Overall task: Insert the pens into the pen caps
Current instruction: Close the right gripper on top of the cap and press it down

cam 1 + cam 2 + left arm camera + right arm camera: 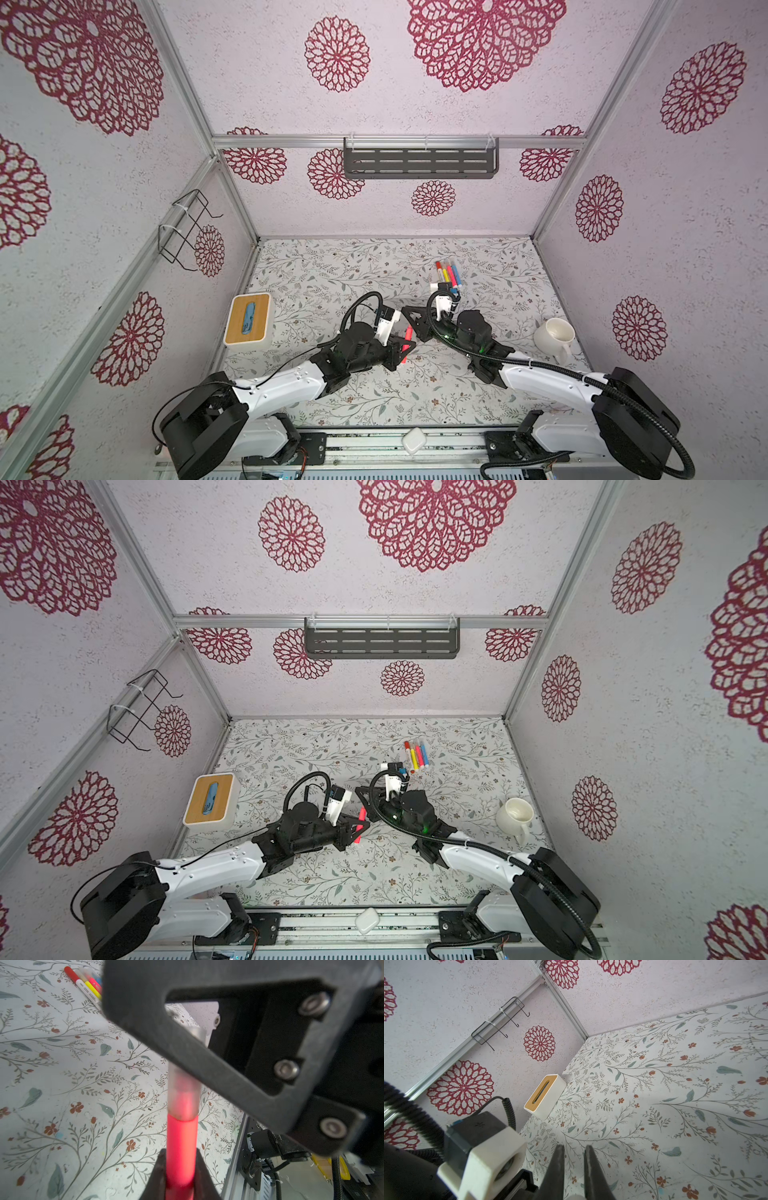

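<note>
In both top views four pens (448, 274), seemingly capped, lie beyond the mug (555, 336), leftward. Left wrist: left gripper (180, 1154) jaws clamp the pink pen (181, 1132), its pen cap (184, 1095) apparently seated. Right wrist: right gripper (574, 1147) jaws pinch that cap; only release is left.

Both top views look steeply down from high over the front rail (374, 441) toward the back wall (374, 208), taking in the whole worktop (332, 266); they share nearly everything, shifted slightly sideways. The left wrist camera sits close behind the left claw (180, 1169), looking along the pink pen (181, 1142) and translucent cap (184, 1093) toward the row of pens (87, 982). The right wrist camera looks past the right claw (574, 1159) at the tissue box (544, 1095) by the left wall (446, 1022), seen in both top views too.
</note>
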{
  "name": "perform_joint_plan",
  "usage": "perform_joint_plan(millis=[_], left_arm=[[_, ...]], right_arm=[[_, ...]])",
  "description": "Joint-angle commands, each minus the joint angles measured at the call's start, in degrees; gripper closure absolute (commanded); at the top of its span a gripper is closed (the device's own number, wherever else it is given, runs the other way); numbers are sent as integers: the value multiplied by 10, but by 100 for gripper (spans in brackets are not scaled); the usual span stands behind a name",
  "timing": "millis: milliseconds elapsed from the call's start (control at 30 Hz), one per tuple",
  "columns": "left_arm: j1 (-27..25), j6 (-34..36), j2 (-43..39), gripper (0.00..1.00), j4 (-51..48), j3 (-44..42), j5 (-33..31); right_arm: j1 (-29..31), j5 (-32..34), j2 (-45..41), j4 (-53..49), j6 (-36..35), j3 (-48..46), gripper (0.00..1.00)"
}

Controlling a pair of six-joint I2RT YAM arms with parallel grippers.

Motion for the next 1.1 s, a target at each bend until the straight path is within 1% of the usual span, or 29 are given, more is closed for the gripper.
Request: perform_joint_plan(millis=[0, 133, 267, 433, 533, 633, 700, 800, 900, 1067], left_arm=[[52, -13, -45, 100, 140, 33, -85], [58, -11, -61, 100, 133, 29, -102], [61, -4, -86, 100, 115, 22, -136], [70, 4, -103, 100, 101, 19, -157], [80, 1, -106, 100, 100, 19, -151], [92, -4, -110, 100, 107, 19, -124], [101, -3, -115, 100, 110, 19, -100], [125, -15, -115, 100, 128, 18, -38], [143, -30, -113, 100, 130, 23, 0], [145, -24, -121, 100, 101, 32, -4]], right_arm=[[72, -33, 39, -92, 18, -48, 100], [110, -3, 65, -88, 41, -51, 100], [144, 57, 70, -150, 45, -34, 100], [158, 65, 61, -181, 56, -26, 100], [174, 62, 61, -211, 45, -13, 100], [184, 34, 60, -219, 35, -17, 100], [184, -3, 52, -176, 32, -44, 100], [184, -68, 46, -94, 27, -80, 100], [184, -98, 64, -75, 18, -83, 100], [184, -106, 82, -60, 26, -79, 100]])
